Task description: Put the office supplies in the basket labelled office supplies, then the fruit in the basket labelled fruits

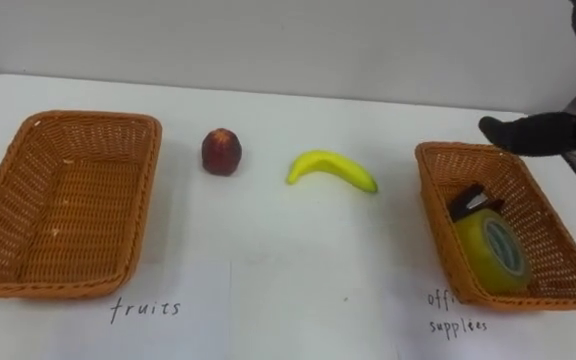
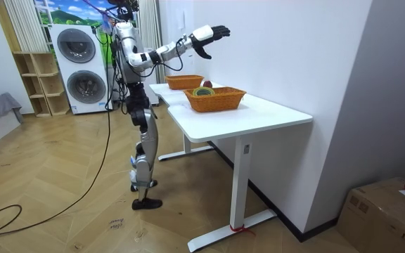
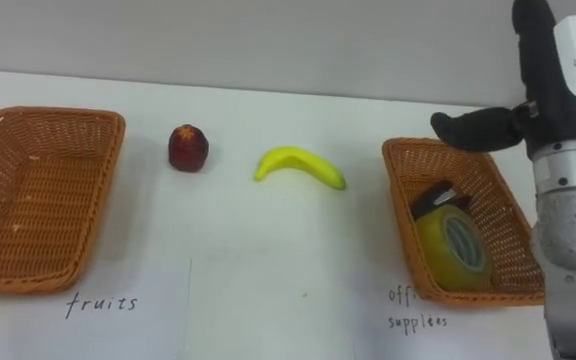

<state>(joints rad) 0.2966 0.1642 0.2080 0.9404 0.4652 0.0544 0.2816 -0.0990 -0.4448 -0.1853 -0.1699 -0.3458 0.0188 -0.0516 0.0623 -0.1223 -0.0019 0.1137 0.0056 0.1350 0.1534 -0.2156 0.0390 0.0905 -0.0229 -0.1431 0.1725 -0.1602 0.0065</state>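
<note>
The basket [image 1: 93, 117] at the left of the frame is empty. The basket [image 1: 430, 200] at lower right holds a yellow tape roll [image 1: 493, 250] and a dark object [image 1: 471, 203]. A red fruit [image 1: 221, 151] and a banana [image 1: 330, 168] lie on the tabletop [image 1: 268, 270] between them. At upper right, the right hand [image 3: 528, 118] hangs open above that basket, holding nothing.

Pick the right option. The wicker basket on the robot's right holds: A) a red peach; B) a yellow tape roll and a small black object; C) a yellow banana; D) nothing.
B: the yellow tape roll and a small black object lie inside the brown wicker basket on the right.
</note>
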